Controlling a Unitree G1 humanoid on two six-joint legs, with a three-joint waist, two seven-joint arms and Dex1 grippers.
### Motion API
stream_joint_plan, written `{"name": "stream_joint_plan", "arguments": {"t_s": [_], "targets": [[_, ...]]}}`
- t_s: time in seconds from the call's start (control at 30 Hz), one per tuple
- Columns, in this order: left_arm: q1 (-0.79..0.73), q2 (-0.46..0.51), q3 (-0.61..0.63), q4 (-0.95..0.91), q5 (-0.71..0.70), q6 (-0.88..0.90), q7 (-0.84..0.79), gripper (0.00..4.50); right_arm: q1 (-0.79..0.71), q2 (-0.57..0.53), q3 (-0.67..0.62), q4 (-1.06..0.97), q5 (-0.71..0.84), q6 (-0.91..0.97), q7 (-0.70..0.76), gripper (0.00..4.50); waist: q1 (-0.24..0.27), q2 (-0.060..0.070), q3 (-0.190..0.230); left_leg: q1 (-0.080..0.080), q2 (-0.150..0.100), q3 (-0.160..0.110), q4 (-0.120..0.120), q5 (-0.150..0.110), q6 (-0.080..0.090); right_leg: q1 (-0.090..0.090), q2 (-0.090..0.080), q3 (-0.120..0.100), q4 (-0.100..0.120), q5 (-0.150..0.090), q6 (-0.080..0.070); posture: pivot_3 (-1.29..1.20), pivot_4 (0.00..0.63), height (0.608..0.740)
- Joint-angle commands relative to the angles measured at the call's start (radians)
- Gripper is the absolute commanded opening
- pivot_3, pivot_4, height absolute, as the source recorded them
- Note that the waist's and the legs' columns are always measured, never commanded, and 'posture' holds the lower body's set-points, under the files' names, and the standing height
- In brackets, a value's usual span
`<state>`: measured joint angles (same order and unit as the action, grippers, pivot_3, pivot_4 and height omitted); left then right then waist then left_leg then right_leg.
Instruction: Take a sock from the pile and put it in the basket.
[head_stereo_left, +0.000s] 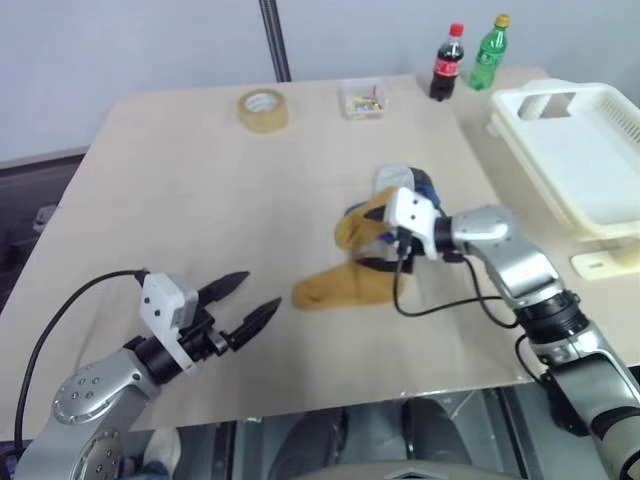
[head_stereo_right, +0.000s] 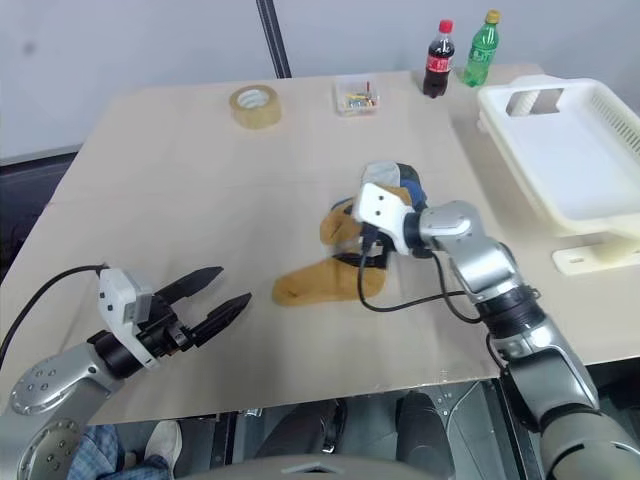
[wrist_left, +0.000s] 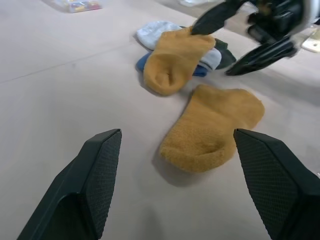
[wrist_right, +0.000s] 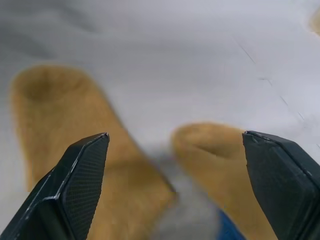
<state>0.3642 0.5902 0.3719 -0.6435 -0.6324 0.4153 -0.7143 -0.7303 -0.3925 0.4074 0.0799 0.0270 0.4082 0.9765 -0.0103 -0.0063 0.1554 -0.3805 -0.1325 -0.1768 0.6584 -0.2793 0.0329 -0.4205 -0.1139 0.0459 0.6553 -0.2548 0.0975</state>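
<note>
Black-fingered left gripper (head_stereo_left: 245, 300) stood spread and empty, nearest me, well apart from the socks | mustard sock (head_stereo_left: 343, 285) lay flat, long axis across the table | right gripper (wrist_left: 240, 42) gaped over the pile (head_stereo_left: 385, 215), far closer | fingertips showing past its wrist | basket (head_stereo_left: 590, 150) far right, partly cut off

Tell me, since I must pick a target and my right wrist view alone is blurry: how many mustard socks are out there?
Observer: Two. One mustard sock lies on the pile; a second sock lies flat on the table, apart from the pile and nearer the robot.
Operator: Is the right gripper holding either?
Observer: No. The right gripper is open at the pile, gripping nothing.
Operator: Where's the basket?
Observer: The basket sits at the table's far right, with nothing in it.
</note>
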Motion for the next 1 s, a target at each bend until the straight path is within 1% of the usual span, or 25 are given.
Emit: {"name": "stream_joint_plan", "arguments": {"t_s": [0.03, 0.07, 0.1, 0.13, 0.17, 0.2, 0.23, 0.27, 0.3, 0.37, 0.4, 0.43, 0.47, 0.8, 0.87, 1.0], "targets": [[0.008, 0.008, 0.012, -0.017, -0.011, -0.002, -0.001, 3.81, -0.071, 0.043, 0.025, 0.024, -0.051, 0.062, -0.049, 4.42, -0.004, 0.000, 0.000, 0.000, 0.000, 0.000, 0.000, 0.000, 0.000, 0.000, 0.000, 0.000, 0.000, 0.000, 0.000, 0.00, 0.150, 0.740], [0.012, 0.006, 0.013, -0.020, -0.010, -0.002, 0.002, 3.81, -0.086, 0.057, 0.037, 0.049, -0.068, 0.071, -0.058, 4.42, -0.004, 0.000, 0.000, 0.000, 0.000, 0.000, 0.000, 0.000, 0.000, -0.001, 0.000, 0.000, 0.001, 0.000, 0.000, 0.00, 0.150, 0.740], [0.016, 0.003, 0.013, -0.022, -0.008, -0.003, 0.005, 3.81, -0.101, 0.075, 0.040, 0.074, -0.079, 0.083, -0.073, 3.92, -0.005, 0.000, 0.000, 0.000, 0.000, 0.000, 0.000, 0.000, 0.000, -0.001, 0.001, 0.000, 0.001, 0.000, 0.000, 0.00, 0.150, 0.740], [0.019, 0.001, 0.011, -0.025, -0.007, -0.004, 0.008, 3.81, -0.114, 0.093, 0.037, 0.094, -0.083, 0.095, -0.086, 3.81, -0.006, 0.000, 0.000, 0.000, 0.001, 0.000, 0.000, 0.000, 0.000, -0.001, 0.001, 0.001, 0.002, 0.000, 0.000, 0.00, 0.150, 0.740], [0.021, -0.001, 0.010, -0.026, -0.006, -0.006, 0.010, 3.81, -0.122, 0.109, 0.030, 0.109, -0.080, 0.113, -0.094, 3.16, -0.006, 0.000, 0.000, 0.001, 0.001, 0.000, 0.000, 0.000, -0.001, -0.001, 0.002, 0.001, 0.002, 0.000, 0.000, 0.00, 0.150, 0.740], [0.022, -0.002, 0.009, -0.027, -0.005, -0.007, 0.012, 3.81, -0.127, 0.117, 0.028, 0.117, -0.079, 0.125, -0.096, 2.73, -0.005, 0.000, 0.000, 0.001, 0.001, 0.000, 0.000, 0.000, -0.001, -0.001, 0.002, 0.001, 0.002, 0.000, 0.000, 0.00, 0.150, 0.740], [0.023, -0.004, 0.008, -0.028, -0.004, -0.007, 0.014, 3.81, -0.131, 0.116, 0.036, 0.126, -0.088, 0.125, -0.091, 2.38, -0.005, 0.000, 0.000, 0.001, 0.001, 0.000, 0.000, 0.000, -0.001, -0.001, 0.002, 0.001, 0.002, 0.000, 0.000, 0.00, 0.150, 0.740], [0.024, -0.005, 0.008, -0.028, -0.004, -0.008, 0.015, 3.81, -0.132, 0.113, 0.046, 0.131, -0.097, 0.121, -0.085, 2.19, -0.005, 0.000, 0.000, 0.000, 0.001, 0.000, 0.000, 0.000, -0.001, -0.001, 0.002, 0.001, 0.002, 0.000, 0.000, 0.00, 0.150, 0.740], [0.024, -0.006, 0.009, -0.028, -0.004, -0.009, 0.015, 3.81, -0.132, 0.108, 0.055, 0.132, -0.105, 0.116, -0.078, 1.61, -0.005, 0.000, 0.000, 0.000, 0.001, 0.000, 0.000, 0.000, -0.001, -0.001, 0.002, 0.001, 0.002, 0.000, 0.000, 0.00, 0.150, 0.740], [0.025, -0.006, 0.010, -0.027, -0.005, -0.011, 0.017, 3.81, -0.129, 0.097, 0.073, 0.125, -0.117, 0.110, -0.061, 1.24, -0.004, 0.000, 0.000, 0.000, 0.001, 0.000, 0.000, 0.000, -0.001, -0.001, 0.002, 0.001, 0.001, 0.000, 0.000, 0.00, 0.150, 0.740], [0.024, -0.006, 0.010, -0.026, -0.004, -0.012, 0.018, 3.81, -0.126, 0.092, 0.080, 0.121, -0.121, 0.109, -0.052, 0.88, -0.004, 0.000, 0.000, 0.000, 0.001, 0.000, 0.000, 0.000, -0.001, -0.001, 0.002, 0.001, 0.001, 0.000, 0.000, 0.00, 0.150, 0.740], [0.022, -0.006, 0.009, -0.024, -0.004, -0.012, 0.019, 3.81, -0.125, 0.085, 0.089, 0.119, -0.127, 0.105, -0.042, 0.30, -0.004, 0.000, 0.000, 0.000, 0.001, 0.000, 0.000, 0.000, -0.001, -0.001, 0.002, 0.001, 0.001, 0.000, 0.000, 0.00, 0.150, 0.740], [0.020, -0.006, 0.008, -0.022, -0.004, -0.013, 0.020, 3.81, -0.124, 0.081, 0.095, 0.119, -0.131, 0.102, -0.037, 0.03, -0.005, 0.000, 0.000, 0.000, 0.001, 0.000, 0.000, 0.000, -0.001, -0.001, 0.002, 0.001, 0.001, 0.000, 0.000, 0.00, 0.150, 0.740], [0.015, -0.006, 0.007, -0.018, -0.003, -0.015, 0.021, 3.81, -0.129, 0.090, 0.093, 0.125, -0.150, 0.076, -0.039, 0.03, -0.007, 0.000, 0.000, 0.000, 0.002, 0.002, 0.000, 0.000, -0.001, -0.003, 0.003, 0.002, 0.002, 0.000, 0.000, 0.00, 0.150, 0.740], [0.015, -0.005, 0.008, -0.018, -0.004, -0.015, 0.020, 3.81, -0.131, 0.089, 0.091, 0.126, -0.155, 0.066, -0.041, 0.57, -0.007, 0.000, 0.000, 0.000, 0.002, 0.002, 0.000, 0.000, -0.001, -0.003, 0.003, 0.003, 0.002, 0.000, 0.000, 0.00, 0.150, 0.740], [0.019, -0.008, 0.006, -0.020, -0.003, -0.015, 0.021, 3.81, -0.126, 0.103, 0.077, 0.125, -0.144, 0.070, -0.051, 2.28, -0.007, 0.000, 0.000, 0.000, 0.002, 0.002, 0.000, 0.000, -0.001, -0.003, 0.003, 0.003, 0.002, 0.000, 0.000, 0.00, 0.150, 0.740]]}}
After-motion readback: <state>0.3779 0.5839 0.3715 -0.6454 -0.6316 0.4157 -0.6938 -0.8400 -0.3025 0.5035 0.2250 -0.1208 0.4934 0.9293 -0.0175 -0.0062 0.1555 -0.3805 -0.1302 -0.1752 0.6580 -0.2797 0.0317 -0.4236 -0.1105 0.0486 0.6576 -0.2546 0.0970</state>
